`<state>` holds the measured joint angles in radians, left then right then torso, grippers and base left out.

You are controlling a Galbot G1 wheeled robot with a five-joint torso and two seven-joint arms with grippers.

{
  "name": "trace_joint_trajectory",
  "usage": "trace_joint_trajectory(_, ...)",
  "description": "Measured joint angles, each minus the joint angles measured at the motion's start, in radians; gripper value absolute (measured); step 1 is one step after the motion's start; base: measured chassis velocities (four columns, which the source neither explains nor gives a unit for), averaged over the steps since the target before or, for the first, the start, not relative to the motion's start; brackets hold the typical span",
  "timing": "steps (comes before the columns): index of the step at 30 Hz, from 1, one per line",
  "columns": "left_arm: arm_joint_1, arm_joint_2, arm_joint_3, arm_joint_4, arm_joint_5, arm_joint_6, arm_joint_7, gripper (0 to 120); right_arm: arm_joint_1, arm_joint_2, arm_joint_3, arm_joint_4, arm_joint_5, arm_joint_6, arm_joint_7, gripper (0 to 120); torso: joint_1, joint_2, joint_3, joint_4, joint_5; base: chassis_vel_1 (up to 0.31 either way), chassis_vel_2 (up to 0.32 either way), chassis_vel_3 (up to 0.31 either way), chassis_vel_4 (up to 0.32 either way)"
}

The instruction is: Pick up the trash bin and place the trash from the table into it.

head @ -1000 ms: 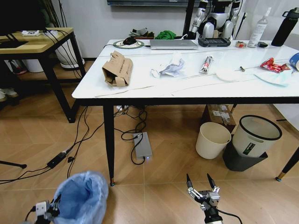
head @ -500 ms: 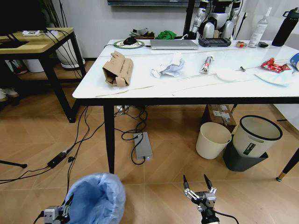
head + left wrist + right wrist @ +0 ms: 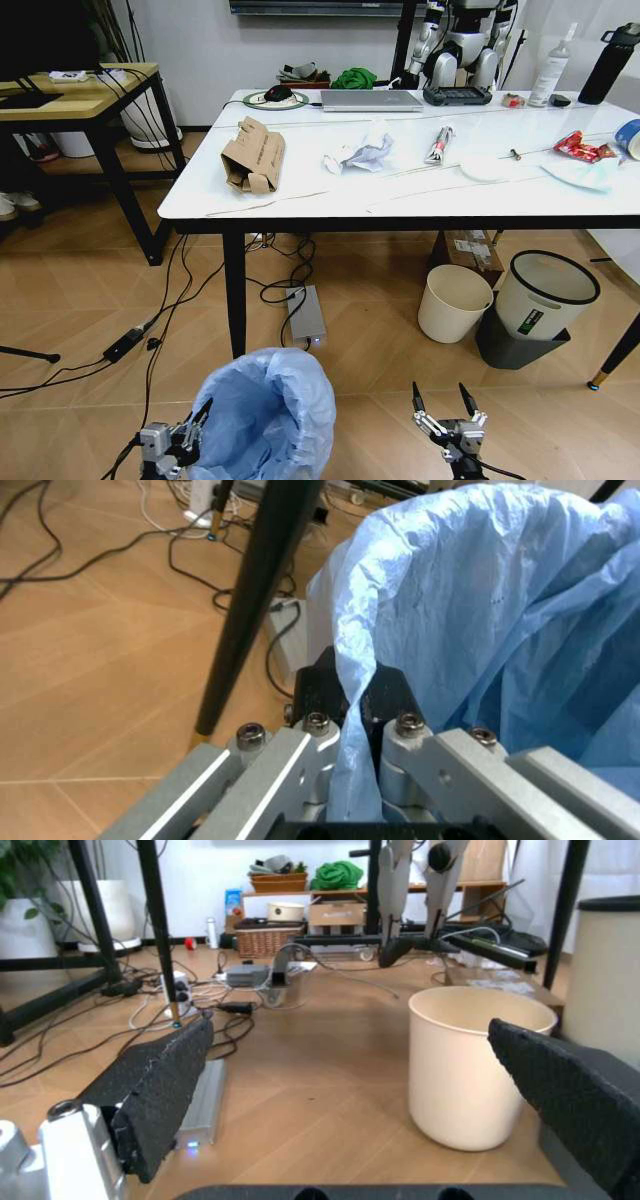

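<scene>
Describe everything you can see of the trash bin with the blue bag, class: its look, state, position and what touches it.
The trash bin is a small round bin lined with a crinkly, translucent light-blue plastic bag that bulges over the rim and hides the walls. Its mouth is open. It sits low before the robot, in front of the table, tilted slightly. The left gripper is shut on its rim, the bag film pinched between its fingers in the left wrist view.

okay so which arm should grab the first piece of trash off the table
Probably the right. The right gripper hangs open and empty below the table, while the left gripper is shut on the trash bin, its fingers pinching the liner.
</scene>
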<state>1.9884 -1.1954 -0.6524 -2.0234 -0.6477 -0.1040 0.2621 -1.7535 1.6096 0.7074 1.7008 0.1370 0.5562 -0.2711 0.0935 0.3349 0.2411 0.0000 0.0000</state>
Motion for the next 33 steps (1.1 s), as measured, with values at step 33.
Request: trace_joint_trajectory(33, 0.005, -0.024, -0.026, 0.006, 0.027, 0.022, -0.014, 0, 0.004, -0.019, -0.04, 0.002, 0.01, -0.003, 0.001, 100, 0.047, 0.14, 0.093, 0.0, -0.0001, 0.0, 0.0, 0.0, 0.0)
